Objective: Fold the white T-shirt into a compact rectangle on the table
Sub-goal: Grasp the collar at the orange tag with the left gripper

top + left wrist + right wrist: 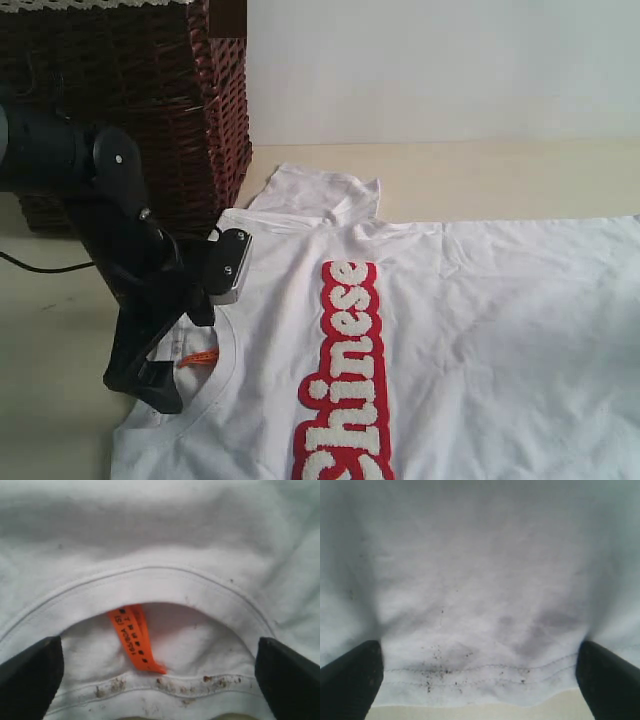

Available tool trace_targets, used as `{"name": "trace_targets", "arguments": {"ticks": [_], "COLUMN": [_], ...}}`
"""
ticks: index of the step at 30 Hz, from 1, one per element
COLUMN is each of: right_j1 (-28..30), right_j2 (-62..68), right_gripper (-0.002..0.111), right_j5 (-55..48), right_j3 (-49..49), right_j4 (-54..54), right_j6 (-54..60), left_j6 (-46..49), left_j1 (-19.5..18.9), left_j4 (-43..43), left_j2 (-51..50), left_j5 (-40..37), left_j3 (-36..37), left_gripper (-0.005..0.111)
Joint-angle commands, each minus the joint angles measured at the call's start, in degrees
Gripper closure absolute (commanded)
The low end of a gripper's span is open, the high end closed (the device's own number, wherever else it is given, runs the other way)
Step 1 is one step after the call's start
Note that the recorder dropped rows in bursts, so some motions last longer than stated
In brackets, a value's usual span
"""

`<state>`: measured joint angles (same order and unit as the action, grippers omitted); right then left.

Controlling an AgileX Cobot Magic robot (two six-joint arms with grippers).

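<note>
Cream matte tabletop (500, 170): biggest item I see, runs across the ext. view to a pale wall.

1. White T-shirt (480, 330): lies flat on the tabletop, print side up, neck toward the left of the ext. view. The body runs off the right and bottom edges. One sleeve (320, 195) points at the basket.
2. Wicker basket (130, 90): dark brown, top-left corner, just beside that sleeve.
3. Left arm (110, 190): black, comes down in front of the basket to the shirt's neck.
4. Left claw (160, 677): jaws as wide as they go, one on each side of the neck opening, nothing gripped. Can't tell if the tips touch cloth.
5. Right claw (480, 680): not in the ext. view. On its wrist cam the jaws are wide apart over the hem (470, 672), tabletop just past it. Holding nothing.
6. Lettering (345, 370): fuzzy white w/ red outline, reads "Chinese", runs down the chest.
7. Collar (150, 585): ribbed, curved, between the left claw's jaws.
8. Neck tag (132, 637): orange, small black print, inside the collar.
9. Dark specks (432, 667): on the hem stitching.
</note>
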<state>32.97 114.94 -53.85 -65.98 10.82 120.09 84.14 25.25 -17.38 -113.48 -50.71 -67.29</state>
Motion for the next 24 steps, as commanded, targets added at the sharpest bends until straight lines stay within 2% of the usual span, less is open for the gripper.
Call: {"name": "trace_targets", "arguments": {"ticks": [1,19,24], "right_j1": [0.0,0.0,0.0], "right_j2": [0.7,0.7,0.7], "right_gripper": [0.004,0.004,0.004], "right_j5": [-1.2,-1.2,-1.2], "right_j3": [0.0,0.0,0.0], "right_j4": [0.0,-0.2,0.1], "right_j6": [1.2,1.2,1.2], "left_j6": [-0.2,-1.0,-3.9], "left_j1": [0.2,0.2,0.2], "left_j4": [0.3,3.2,4.1], "left_j2": [-0.1,-4.0,-4.0], "left_j5": [0.1,2.2,2.5], "left_j3": [0.0,0.0,0.6], "left_gripper": [0.003,0.003,0.004]}}
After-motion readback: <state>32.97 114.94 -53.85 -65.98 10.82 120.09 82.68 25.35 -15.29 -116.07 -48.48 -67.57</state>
